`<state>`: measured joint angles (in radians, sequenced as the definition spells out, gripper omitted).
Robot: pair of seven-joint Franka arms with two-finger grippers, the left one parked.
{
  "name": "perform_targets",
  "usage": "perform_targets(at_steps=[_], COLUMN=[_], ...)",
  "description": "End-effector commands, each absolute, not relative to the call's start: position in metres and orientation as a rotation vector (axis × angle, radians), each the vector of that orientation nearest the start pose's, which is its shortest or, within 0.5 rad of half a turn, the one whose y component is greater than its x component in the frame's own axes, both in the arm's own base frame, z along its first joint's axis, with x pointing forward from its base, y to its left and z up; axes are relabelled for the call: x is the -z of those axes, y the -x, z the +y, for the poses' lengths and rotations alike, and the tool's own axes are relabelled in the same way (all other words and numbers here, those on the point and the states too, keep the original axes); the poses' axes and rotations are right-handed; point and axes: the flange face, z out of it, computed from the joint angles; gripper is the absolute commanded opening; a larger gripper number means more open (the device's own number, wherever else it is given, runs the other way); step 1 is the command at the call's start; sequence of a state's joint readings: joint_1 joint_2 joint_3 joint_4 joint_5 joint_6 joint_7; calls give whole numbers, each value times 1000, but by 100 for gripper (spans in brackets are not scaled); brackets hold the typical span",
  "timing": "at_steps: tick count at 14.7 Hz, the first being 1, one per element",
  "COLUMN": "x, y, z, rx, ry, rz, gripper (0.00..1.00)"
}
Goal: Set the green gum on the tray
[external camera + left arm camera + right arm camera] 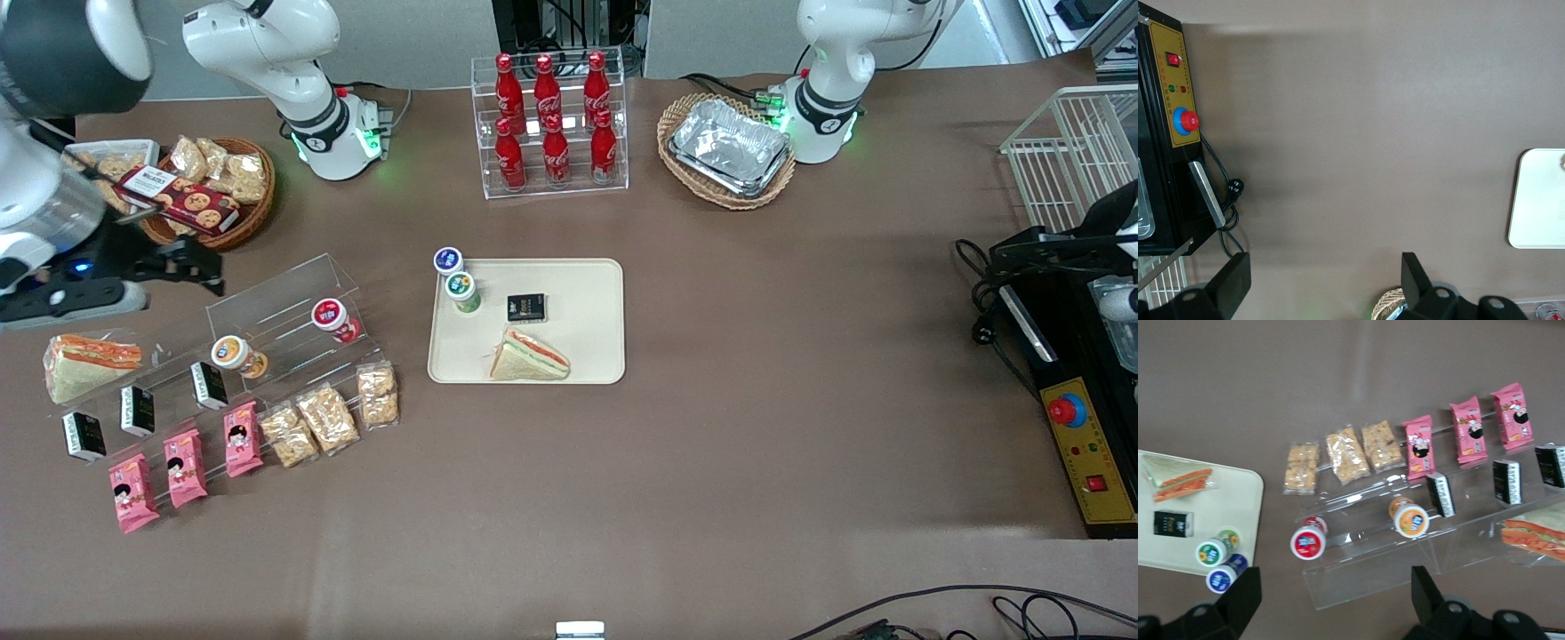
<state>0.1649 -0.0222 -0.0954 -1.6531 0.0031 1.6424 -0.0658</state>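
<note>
green gum seen on the tray, gripper drawn well away

the green gum (462,292) is seen standing upright on the tray (587,356), close to the corner nearest the working arm's end of the table and farther from the front camera. a blue-lidded bottle (448,260) is found just beside it, at the tray's rim; whether it rests on the rim or on the table cannot be told. on the same tray a small black box (525,308) lies near the gum, and a wrapped sandwich (529,356) is placed nearer to the front camera.

the gripper (1335,587) is held well apart from the tray, above the clear display stand (276,307) at the working arm's end of the table. its two fingers (1238,597) are spread wide and nothing is held between them — the jaws are released.

on the stand a red-lidded bottle (331,316) and an orange bottle (233,354) are seen standing upright. pink snack packs (187,467) and cracker packs (324,416) are laid out on the stand's row nearest to the front camera.
</note>
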Motion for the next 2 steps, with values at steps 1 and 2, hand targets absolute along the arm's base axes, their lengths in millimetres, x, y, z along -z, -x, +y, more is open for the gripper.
perform_targets(at_steps=[1, 2], x=[-599, -599], y=[-561, -562], z=[13, 11], rx=[-8, -8], ry=[3148, 3148], rz=[-214, -209], gripper=[100, 100])
